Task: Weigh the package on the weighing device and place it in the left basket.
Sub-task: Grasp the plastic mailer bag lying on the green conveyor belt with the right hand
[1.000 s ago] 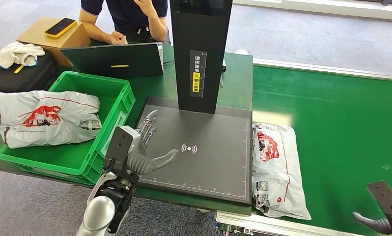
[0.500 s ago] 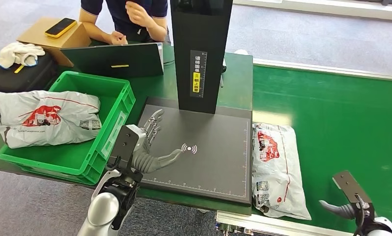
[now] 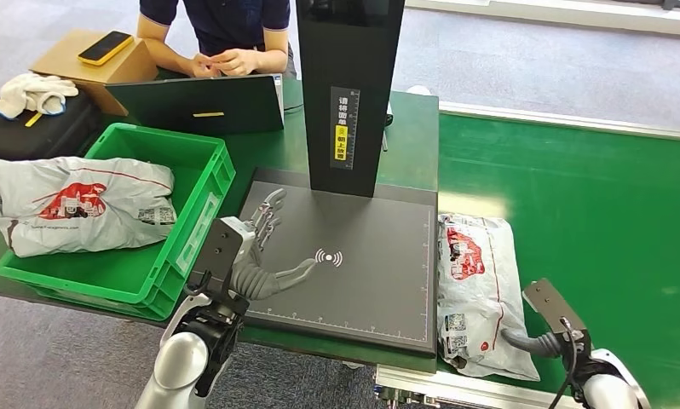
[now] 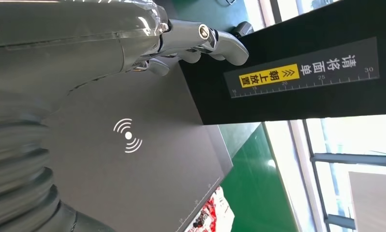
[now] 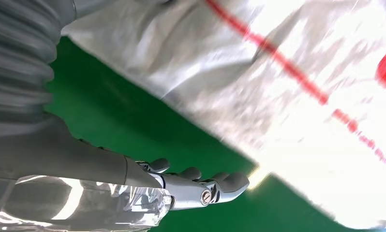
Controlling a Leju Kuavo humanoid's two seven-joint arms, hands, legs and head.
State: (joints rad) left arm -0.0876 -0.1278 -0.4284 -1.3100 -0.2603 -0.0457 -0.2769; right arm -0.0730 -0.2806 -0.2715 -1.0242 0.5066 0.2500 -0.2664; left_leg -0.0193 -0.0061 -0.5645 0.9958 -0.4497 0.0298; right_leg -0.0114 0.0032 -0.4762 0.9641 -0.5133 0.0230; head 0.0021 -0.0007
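- Now, surroundings first: we see a green crate (image 3: 196,223) on the table's left w/ one white mail bag (image 3: 77,203) draped over its far-left rim.
- Behind the crate: open laptop (image 3: 202,103), a person's hands (image 3: 226,61) just past it; cardboard box (image 3: 94,66) w/ a phone (image 3: 105,47) on top; white gloves (image 3: 31,92) on a dark case.
- Scale (image 3: 345,268): flat dark platform, white signal mark at centre, black upright column (image 3: 349,89) at its far edge w/ a yellow label. Nothing lies on the platform.
- Package (image 3: 477,290) – white poly bag, red print – lies flat on the green belt (image 3: 592,213), just beside the scale's right edge, lengthwise along it.
- Left hand (image 3: 264,256): over the platform's near-left part, fingers apart, holding nothing; thumb points toward the signal mark. We can't tell if it touches the surface. Column stands beyond the fingertips (image 4: 230,48) in the wrist view.
- Right hand (image 3: 533,342): at the package's near-right corner, thumb reaching to the bag's edge. Wrist view shows fingers (image 5: 220,186) spread, low over the belt beside the bag (image 5: 288,87), nothing clamped. Contact w/ the bag: can't tell.
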